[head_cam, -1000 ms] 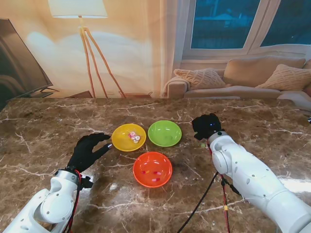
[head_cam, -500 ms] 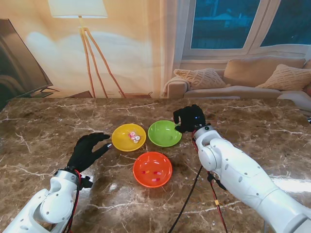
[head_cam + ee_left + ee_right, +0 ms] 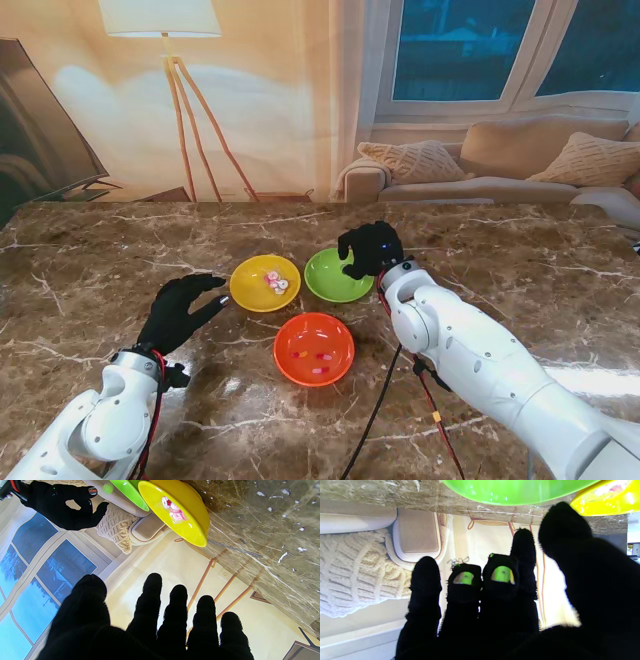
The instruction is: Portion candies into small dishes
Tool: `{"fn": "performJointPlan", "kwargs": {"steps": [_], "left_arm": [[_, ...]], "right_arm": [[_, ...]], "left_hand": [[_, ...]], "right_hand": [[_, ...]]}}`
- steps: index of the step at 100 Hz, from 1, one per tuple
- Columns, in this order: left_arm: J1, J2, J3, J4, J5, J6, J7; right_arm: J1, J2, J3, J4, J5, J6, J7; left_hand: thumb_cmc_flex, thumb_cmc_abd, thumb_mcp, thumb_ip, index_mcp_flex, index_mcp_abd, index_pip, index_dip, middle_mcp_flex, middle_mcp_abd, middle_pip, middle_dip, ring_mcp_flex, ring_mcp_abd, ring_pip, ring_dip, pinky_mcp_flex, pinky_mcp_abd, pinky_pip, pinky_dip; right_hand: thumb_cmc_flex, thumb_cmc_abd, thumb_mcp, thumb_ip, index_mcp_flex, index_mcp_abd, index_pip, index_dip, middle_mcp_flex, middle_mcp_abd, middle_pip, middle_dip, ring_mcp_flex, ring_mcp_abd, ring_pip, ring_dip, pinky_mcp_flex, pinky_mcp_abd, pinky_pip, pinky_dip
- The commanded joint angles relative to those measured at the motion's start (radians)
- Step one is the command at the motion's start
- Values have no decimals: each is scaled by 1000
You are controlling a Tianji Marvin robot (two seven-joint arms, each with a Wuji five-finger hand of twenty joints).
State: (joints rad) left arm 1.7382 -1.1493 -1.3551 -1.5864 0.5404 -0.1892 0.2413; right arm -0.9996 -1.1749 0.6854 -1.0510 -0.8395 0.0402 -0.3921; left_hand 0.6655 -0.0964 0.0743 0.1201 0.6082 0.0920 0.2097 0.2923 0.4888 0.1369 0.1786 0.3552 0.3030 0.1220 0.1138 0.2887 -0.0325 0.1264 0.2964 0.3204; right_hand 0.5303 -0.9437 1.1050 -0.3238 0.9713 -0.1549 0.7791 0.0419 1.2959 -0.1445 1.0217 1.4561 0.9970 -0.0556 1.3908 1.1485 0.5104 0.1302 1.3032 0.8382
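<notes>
Three small dishes stand mid-table: a yellow dish (image 3: pixel 252 290) holding pink and white candies (image 3: pixel 277 283), a green dish (image 3: pixel 332 278), and an orange dish (image 3: pixel 300 362) with a few candies (image 3: pixel 318 358), nearest to me. My right hand (image 3: pixel 369 248) hovers over the green dish's far right rim. In the left wrist view the right hand (image 3: pixel 62 505) has thumb and index apart, and a small green candy (image 3: pixel 108 488) shows blurred just off the fingertips by the green dish (image 3: pixel 130 492). My left hand (image 3: pixel 182 308) rests open left of the yellow dish (image 3: pixel 192 533).
The brown marble table (image 3: pixel 520 250) stretches wide on both sides. A black and red cable (image 3: pixel 385 400) hangs from my right arm over the table near the orange dish. A floor lamp, a sofa and cushions stand beyond the far edge.
My right hand has swung left from the table spot right of the green dish to over that dish's rim. The green candy by that spot is hidden by my right arm in the stand view. The left hand has not moved.
</notes>
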Motion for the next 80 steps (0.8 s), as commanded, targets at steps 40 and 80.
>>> {"fn": "performJointPlan", "kwargs": {"steps": [40, 80], "left_arm": [[6, -1, 2, 1, 2, 1, 0], [4, -1, 6, 2, 7, -3, 2]], "right_arm": [[-73, 42, 92, -55, -72, -2, 44], [-244, 115, 331, -169, -233, -34, 158]], "left_hand": [[2, 47, -23, -8, -6, -6, -4, 18, 12, 14, -3, 9, -6, -8, -15, 8, -18, -13, -30, 15], [3, 47, -23, -8, -7, -6, -4, 17, 13, 14, -3, 9, -6, -9, -15, 8, -17, -13, -30, 15]], "right_hand": [[-52, -4, 40, 51, 21, 20, -108, 89, -28, -32, -6, -8, -30, -41, -2, 2, -19, -2, -22, -15], [-102, -94, 87, 127, -184, 5, -353, 175, -94, -58, -23, 2, -75, -59, -28, 11, -43, -13, -55, -19]]}}
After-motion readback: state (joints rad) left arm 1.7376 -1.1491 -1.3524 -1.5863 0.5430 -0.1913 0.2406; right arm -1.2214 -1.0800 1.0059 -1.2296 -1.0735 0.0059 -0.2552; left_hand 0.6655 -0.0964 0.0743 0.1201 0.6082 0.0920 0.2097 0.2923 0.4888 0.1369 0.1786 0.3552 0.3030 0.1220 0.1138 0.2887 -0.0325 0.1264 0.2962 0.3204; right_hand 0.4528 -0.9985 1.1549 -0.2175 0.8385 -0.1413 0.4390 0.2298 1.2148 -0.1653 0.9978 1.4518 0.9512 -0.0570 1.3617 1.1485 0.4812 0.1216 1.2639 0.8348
